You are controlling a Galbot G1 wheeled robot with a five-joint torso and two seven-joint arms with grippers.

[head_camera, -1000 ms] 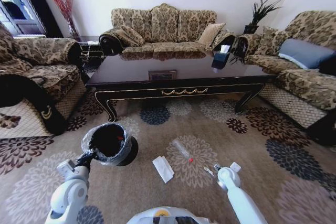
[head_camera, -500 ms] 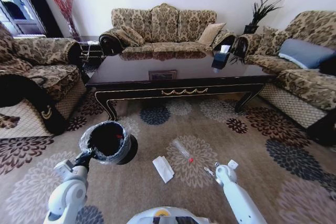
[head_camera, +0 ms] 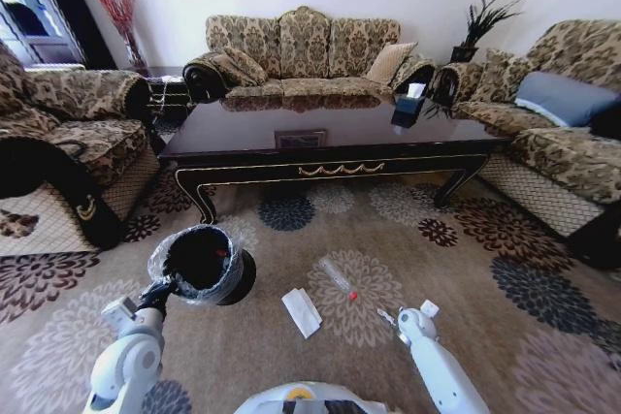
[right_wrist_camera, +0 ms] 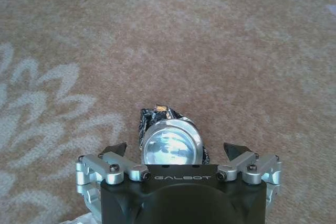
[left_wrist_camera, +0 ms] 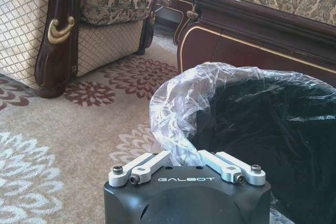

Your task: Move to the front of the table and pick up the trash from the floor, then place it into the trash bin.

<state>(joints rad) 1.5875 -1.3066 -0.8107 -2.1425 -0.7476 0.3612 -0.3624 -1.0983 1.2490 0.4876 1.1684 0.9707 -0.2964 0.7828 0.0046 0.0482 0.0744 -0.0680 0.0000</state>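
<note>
The trash bin (head_camera: 199, 264), black with a crinkly clear liner (left_wrist_camera: 173, 103), is tilted just above the carpet, and my left gripper (head_camera: 160, 290) (left_wrist_camera: 181, 155) is shut on its rim. My right gripper (head_camera: 404, 324) (right_wrist_camera: 178, 149) points down at the carpet and is open. A small silvery, dark-crinkled trash piece (right_wrist_camera: 169, 141) (head_camera: 386, 316) lies between its fingers. A flat white wrapper (head_camera: 302, 312) and a clear tube with a red tip (head_camera: 337, 278) lie on the carpet between my arms. The dark brown table (head_camera: 330, 138) stands beyond them.
Patterned sofas surround the table: one behind it (head_camera: 301, 50), one on the left (head_camera: 68, 133), one on the right (head_camera: 553, 123). A tissue box (head_camera: 408, 104) sits on the table. A sofa's dark wooden leg (left_wrist_camera: 55, 35) stands near the bin.
My right gripper has shifted slightly left, closer to the small trash piece. The bin in my left gripper has barely moved.
</note>
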